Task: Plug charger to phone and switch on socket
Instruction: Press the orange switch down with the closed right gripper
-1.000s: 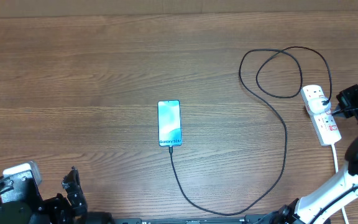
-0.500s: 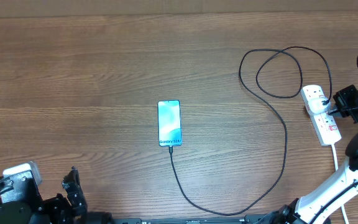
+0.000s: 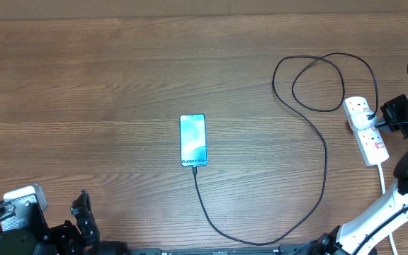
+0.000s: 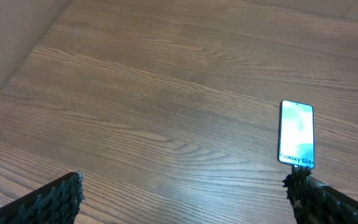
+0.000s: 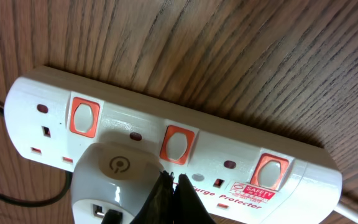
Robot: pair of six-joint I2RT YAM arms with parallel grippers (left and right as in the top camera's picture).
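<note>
The phone (image 3: 193, 139) lies flat mid-table, light blue screen up, and shows in the left wrist view (image 4: 297, 133). The black charger cable (image 3: 324, 163) runs from the phone's near end in a long loop to a white plug adapter (image 5: 114, 177) seated in the socket strip (image 3: 367, 131). The strip (image 5: 185, 124) has three orange-framed switches. My right gripper (image 5: 169, 180) is shut, its tips just below the middle switch (image 5: 177, 143), beside the adapter. My left gripper (image 4: 182, 193) is open and empty, high at the near left, away from the phone.
The strip's white cord (image 3: 382, 177) runs toward the near right edge beside my right arm's white link (image 3: 374, 219). The cable's loops (image 3: 321, 81) lie behind the strip. The left arm's wrist (image 3: 20, 216) sits at the near left corner.
My right gripper has lowered slightly beside the socket strip. The phone, cable and left arm have not moved.
</note>
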